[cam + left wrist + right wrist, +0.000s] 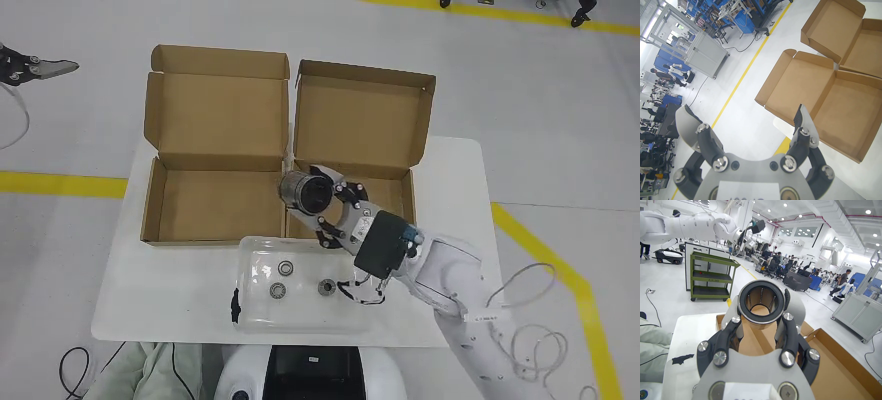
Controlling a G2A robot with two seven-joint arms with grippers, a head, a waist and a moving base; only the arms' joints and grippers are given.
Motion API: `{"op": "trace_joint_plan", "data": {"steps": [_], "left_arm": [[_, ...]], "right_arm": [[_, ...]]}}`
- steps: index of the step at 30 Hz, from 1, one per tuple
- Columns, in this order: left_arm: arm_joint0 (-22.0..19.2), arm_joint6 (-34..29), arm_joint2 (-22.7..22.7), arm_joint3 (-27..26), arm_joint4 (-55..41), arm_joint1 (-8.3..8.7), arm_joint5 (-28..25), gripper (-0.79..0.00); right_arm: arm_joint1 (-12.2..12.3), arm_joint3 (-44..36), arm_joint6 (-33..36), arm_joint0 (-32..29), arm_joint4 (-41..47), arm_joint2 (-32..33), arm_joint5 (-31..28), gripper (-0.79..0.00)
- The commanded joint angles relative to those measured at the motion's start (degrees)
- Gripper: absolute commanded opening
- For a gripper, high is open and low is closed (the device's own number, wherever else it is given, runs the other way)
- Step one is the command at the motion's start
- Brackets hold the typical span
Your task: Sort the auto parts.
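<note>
The left gripper (743, 109) hangs beyond the left side of the table (460, 170), over the floor, with its fingers spread wide. On the table the left cardboard box (215, 205) lies open, and just in front of it a clear tray (300, 312) holds three small ring-shaped parts (286, 268). The right gripper (762, 305) pinches a metal cylinder (303, 189) by its sides, above the left edge of the open right cardboard box (365, 130).

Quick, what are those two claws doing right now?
Left gripper: open, empty.
Right gripper: closed on a cylindrical bearing.
</note>
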Motion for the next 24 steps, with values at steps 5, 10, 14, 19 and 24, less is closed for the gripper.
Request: {"op": "trace_joint_plan", "data": {"steps": [5,10,14,19,24], "left_arm": [[0.00,0.00,0.00,0.00,0.00,0.00,0.00,0.000],[0.00,0.00,0.00,0.00,0.00,0.00,0.00,0.000],[0.00,0.00,0.00,0.00,0.00,0.00,0.00,0.000],[0.00,0.00,0.00,0.00,0.00,0.00,0.00,0.000],[0.00,0.00,0.00,0.00,0.00,0.00,0.00,0.000]], "right_arm": [[0.11,2.45,3.48,-1.25,-1.53,-0.58,2.48,-0.785],[0.08,4.02,7.16,-1.74,-2.58,-1.53,4.53,-0.785],[0.06,4.95,11.01,-2.05,-4.05,-2.05,6.77,-0.785],[0.01,6.56,14.71,-2.47,-4.19,-2.33,9.08,-0.785],[-0.12,8.66,17.10,-1.62,-3.10,-2.62,9.40,-0.785]]}}
